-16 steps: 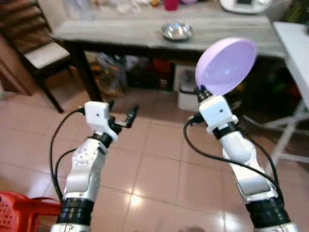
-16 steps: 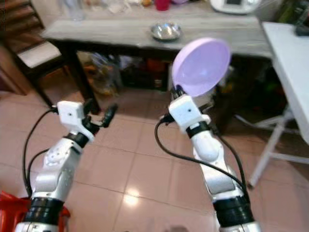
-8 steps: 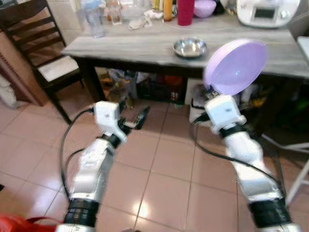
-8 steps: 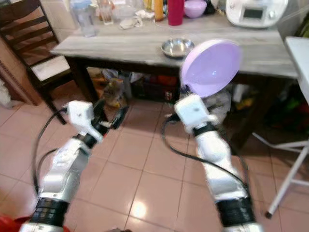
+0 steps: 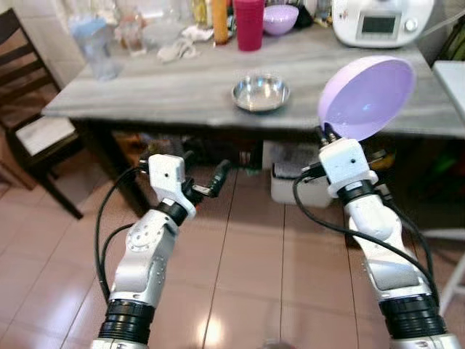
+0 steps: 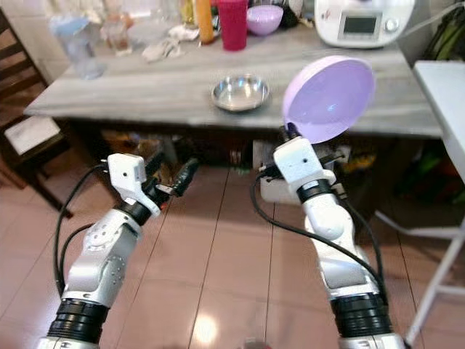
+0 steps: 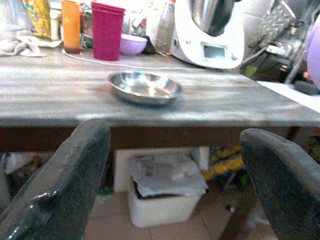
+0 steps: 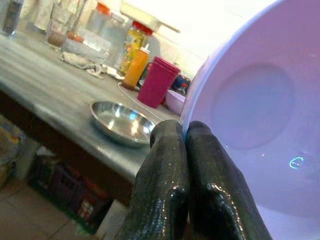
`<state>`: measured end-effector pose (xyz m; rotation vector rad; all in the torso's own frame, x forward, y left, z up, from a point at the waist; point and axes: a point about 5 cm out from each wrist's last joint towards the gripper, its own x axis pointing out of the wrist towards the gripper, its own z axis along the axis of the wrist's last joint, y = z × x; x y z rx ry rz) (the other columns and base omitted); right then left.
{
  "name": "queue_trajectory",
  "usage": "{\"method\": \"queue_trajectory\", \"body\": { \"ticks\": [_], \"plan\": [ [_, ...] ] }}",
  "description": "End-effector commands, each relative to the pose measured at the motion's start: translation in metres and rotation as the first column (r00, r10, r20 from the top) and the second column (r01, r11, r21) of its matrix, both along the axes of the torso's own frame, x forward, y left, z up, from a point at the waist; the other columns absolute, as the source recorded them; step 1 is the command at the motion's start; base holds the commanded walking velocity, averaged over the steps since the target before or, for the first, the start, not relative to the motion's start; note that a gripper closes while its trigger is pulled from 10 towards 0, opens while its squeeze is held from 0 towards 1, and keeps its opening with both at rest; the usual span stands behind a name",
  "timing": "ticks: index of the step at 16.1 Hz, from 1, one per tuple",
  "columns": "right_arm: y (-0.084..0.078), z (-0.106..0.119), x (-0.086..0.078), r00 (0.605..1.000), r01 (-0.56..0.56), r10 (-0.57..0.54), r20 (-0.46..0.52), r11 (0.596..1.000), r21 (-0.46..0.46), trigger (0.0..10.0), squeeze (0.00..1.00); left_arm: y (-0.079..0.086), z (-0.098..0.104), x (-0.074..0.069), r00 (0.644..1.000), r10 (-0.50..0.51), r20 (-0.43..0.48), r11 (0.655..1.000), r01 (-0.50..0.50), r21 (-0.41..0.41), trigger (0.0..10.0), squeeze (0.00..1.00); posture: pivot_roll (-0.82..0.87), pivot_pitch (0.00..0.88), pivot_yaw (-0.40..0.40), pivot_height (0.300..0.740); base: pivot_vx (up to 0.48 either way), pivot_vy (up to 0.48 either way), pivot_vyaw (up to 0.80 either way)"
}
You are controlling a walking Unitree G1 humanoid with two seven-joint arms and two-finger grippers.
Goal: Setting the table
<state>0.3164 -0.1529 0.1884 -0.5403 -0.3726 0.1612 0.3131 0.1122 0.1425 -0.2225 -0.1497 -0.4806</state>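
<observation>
My right gripper is shut on the rim of a lilac plastic bowl, held tipped on its side in the air in front of the grey table's near edge. The pinch on the lilac bowl is plain in the right wrist view, the fingers pressed together. My left gripper is open and holds nothing, low before the table; its fingers frame a steel bowl. That steel bowl sits near the table's front middle.
At the table's back stand a red cup, an orange bottle, a small purple bowl, a white kitchen appliance and a clear jug. A dark chair is at the left, a white bin under the table, a white table at right.
The camera has moved closer to the table, which now shows more fully. Both arms have moved too; the right gripper still holds the lilac bowl.
</observation>
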Motion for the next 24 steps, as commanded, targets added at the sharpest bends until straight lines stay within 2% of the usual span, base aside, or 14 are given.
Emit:
{"method": "queue_trajectory", "body": {
  "ticks": [1, 5, 9, 19, 24],
  "plan": [
    [0.0097, 0.0055, -0.0016, 0.999, -0.038, 0.038, 0.023, 0.999, 0.000, 10.0, 0.00, 0.0072, 0.0011, 0.0005, 1.000, 0.022, 0.000, 1.000, -0.022, 0.010, 10.0, 0.00, -0.20, 0.113, 0.074, 0.740, 0.480, 0.000, 0.00],
    [0.0099, 0.0079, -0.0009, 0.998, -0.042, 0.042, 0.037, 0.999, -0.023, 10.0, 0.00, 0.0037, 0.0053, 0.0016, 1.000, 0.017, 0.009, 1.000, -0.017, -0.006, 10.0, 0.00, -0.20, 0.111, 0.072, 0.740, 0.480, 0.000, 0.00],
    [0.0092, 0.0082, -0.0016, 0.998, -0.042, 0.043, 0.037, 0.999, -0.027, 10.0, 0.00, 0.0019, 0.0062, 0.0017, 1.000, 0.017, 0.011, 1.000, -0.017, -0.011, 10.0, 0.00, -0.21, 0.112, 0.065, 0.740, 0.480, 0.000, 0.49],
    [0.0078, 0.0133, 0.0005, 0.998, -0.054, 0.056, 0.043, 0.998, -0.043, 10.0, 0.00, -0.0009, 0.0037, 0.0004, 1.000, 0.013, 0.006, 1.000, -0.013, -0.014, 10.0, 0.00, -0.22, 0.105, 0.050, 0.740, 0.480, 0.000, 0.00],
    [0.0104, 0.0131, 0.0000, 0.995, -0.098, 0.099, 0.029, 0.994, -0.057, 10.0, 0.00, 0.0085, 0.0072, -0.0025, 0.999, 0.037, 0.024, 0.999, -0.037, 0.000, 10.0, 0.00, -0.21, 0.110, 0.049, 0.740, 0.076, 0.000, 0.00]
  ]
}}
